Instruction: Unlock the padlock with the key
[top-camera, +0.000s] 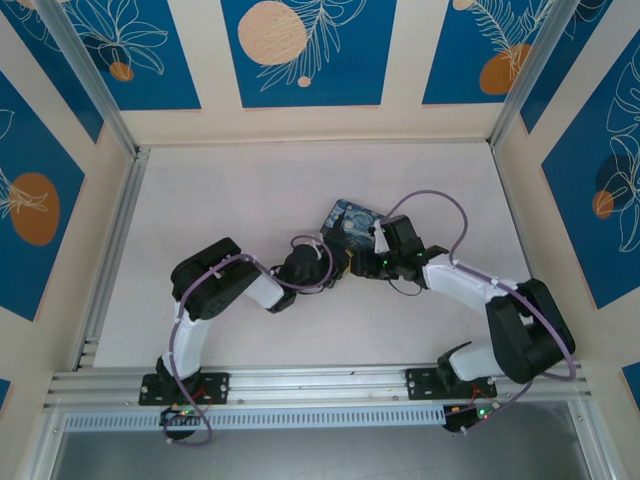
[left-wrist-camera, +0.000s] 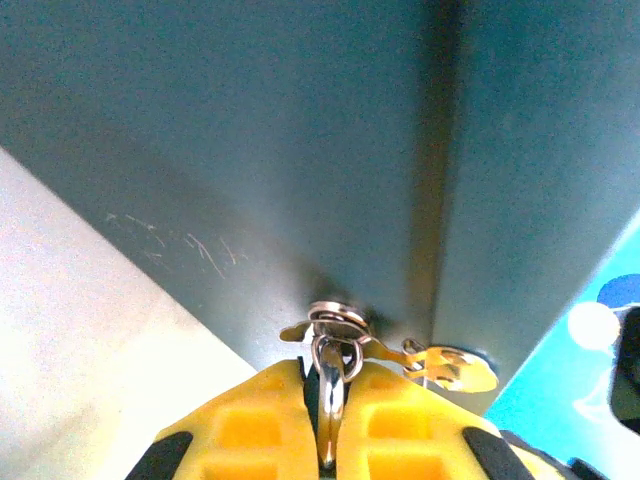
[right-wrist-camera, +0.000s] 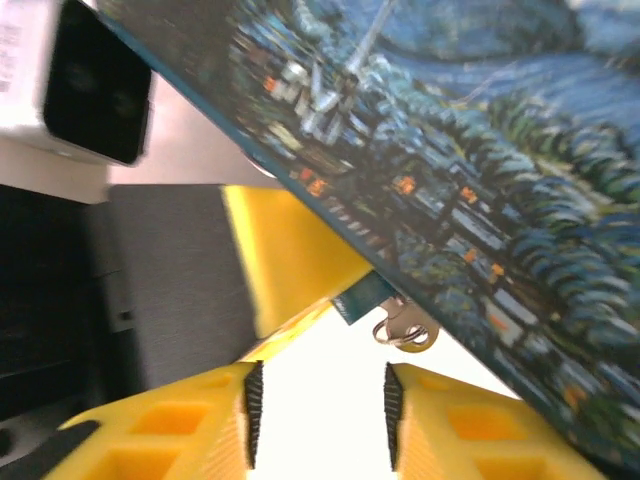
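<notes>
**Left jaws pinch the padlock at the tin's wall; right jaws wait empty**

My left gripper is pressed shut on a small silvery metal padlock. I see it edge-on, its looped part standing just beyond the yellow fingertips. I judge the grip sits that close to the tips because so small a padlock cannot be steadied otherwise. Straight ahead of those jaws the metal meets a small round fitting. The fitting lies against the dark side wall of the square tin printed with a blue night-sky painting. Whether the key is seated I cannot tell. A brass-tinged oval tab juts out just right of the jaws.

My right gripper stands partly open with nothing between its fingers. Just beyond its gap, tucked under the tin's lower edge, sits a tiny bluish piece. A small brass-and-silver ring piece dangles beside it. I read these jaws as placed to turn the key while the padlock is held steady.
</notes>
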